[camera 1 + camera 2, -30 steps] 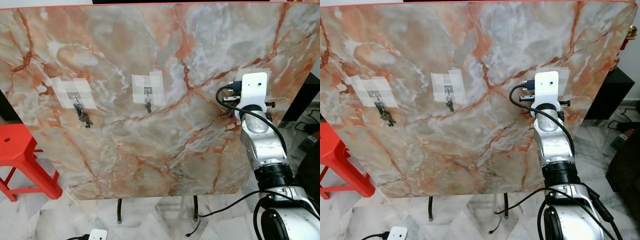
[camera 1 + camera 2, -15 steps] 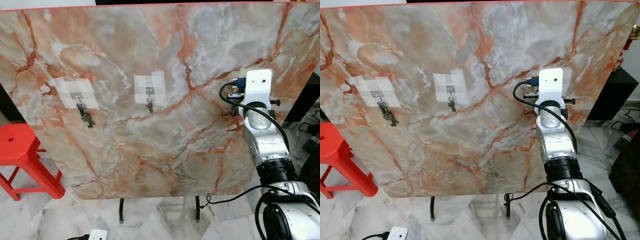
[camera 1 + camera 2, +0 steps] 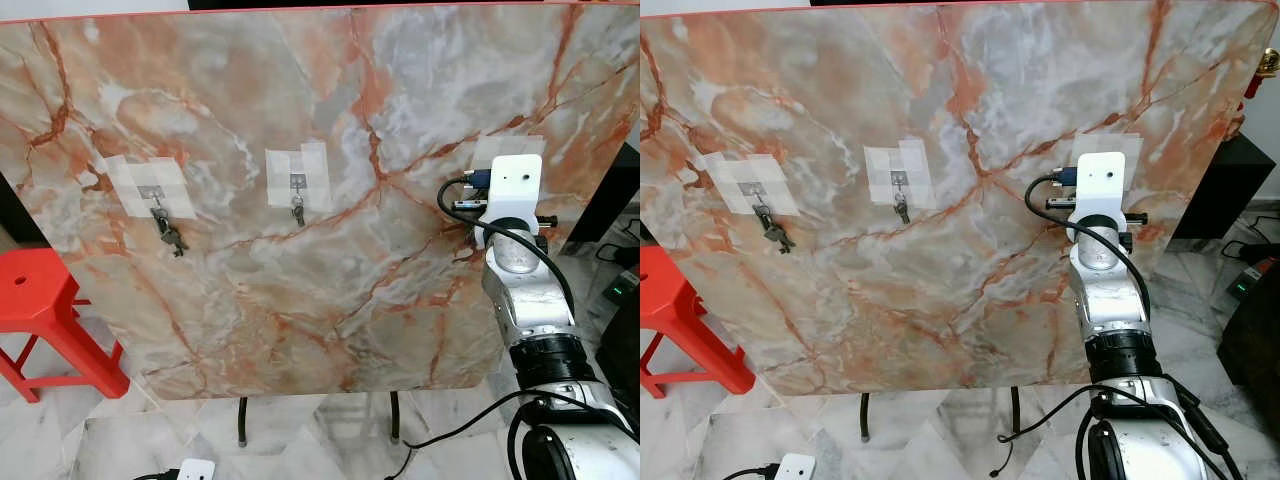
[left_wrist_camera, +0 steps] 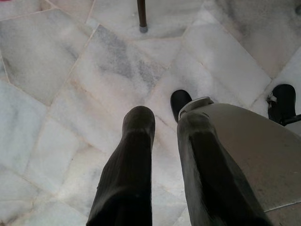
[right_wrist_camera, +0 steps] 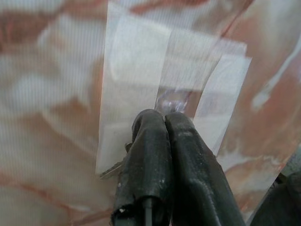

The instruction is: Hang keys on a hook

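My right hand is pressed closed against the taped hook near the marble board's right edge, a bit of key showing beside its fingers. Other keys hang leftward. My left hand hangs slightly parted over floor.

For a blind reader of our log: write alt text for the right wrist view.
The right gripper, its two black fingers pressed together, is up against a patch of clear tape on an orange-veined marble board. A small glint at the fingertips may be the hook, and a bit of metal, perhaps a key, pokes out beside the fingers.
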Controlling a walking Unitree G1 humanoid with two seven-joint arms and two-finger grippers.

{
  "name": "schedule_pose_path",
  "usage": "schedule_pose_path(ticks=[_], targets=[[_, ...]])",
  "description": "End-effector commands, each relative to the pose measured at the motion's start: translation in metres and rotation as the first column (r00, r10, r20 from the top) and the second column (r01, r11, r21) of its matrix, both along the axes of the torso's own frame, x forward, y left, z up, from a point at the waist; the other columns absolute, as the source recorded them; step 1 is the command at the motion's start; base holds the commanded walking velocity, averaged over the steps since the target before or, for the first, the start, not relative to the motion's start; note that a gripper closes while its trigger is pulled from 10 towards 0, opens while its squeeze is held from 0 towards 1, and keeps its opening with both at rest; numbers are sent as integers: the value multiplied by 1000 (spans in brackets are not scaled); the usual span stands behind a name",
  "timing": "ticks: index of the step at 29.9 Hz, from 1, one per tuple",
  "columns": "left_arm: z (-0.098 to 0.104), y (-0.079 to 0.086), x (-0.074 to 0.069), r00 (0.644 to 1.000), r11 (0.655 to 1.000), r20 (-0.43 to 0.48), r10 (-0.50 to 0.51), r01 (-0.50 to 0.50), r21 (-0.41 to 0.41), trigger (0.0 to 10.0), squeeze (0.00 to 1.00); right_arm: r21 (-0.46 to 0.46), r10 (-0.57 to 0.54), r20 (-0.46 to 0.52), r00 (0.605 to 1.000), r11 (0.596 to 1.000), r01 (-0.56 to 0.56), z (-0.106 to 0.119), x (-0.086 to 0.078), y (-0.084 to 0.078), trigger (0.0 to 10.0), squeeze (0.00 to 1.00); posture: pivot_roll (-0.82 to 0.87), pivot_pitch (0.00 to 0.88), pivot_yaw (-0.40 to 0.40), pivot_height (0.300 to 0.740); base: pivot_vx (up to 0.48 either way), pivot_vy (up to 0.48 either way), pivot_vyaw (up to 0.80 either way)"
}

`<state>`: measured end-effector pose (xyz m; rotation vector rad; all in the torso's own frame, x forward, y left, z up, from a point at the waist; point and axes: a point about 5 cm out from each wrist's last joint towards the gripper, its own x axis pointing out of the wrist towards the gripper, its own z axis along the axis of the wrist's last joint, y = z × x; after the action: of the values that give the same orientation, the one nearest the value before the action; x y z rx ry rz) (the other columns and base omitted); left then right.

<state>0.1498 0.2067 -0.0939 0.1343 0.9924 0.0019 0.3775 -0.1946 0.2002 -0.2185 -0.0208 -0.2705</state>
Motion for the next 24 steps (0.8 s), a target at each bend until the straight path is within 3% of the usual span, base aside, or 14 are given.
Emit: schedule_pose_path(ticks=[1, 24], targets=[[-2, 2, -7, 999, 1000, -32, -8, 8, 10, 10000, 0, 15, -12, 31, 999, 1000, 11, 8, -1, -3, 10000, 0, -59, 0, 21, 740, 0, 0, 0], [-2, 4, -7, 1000, 1000, -30, -7, 8, 20, 10000, 0, 18, -41, 63, 997, 999, 40, 23, 7, -8, 10000, 0, -52, 0, 20, 740, 0, 0, 0]])
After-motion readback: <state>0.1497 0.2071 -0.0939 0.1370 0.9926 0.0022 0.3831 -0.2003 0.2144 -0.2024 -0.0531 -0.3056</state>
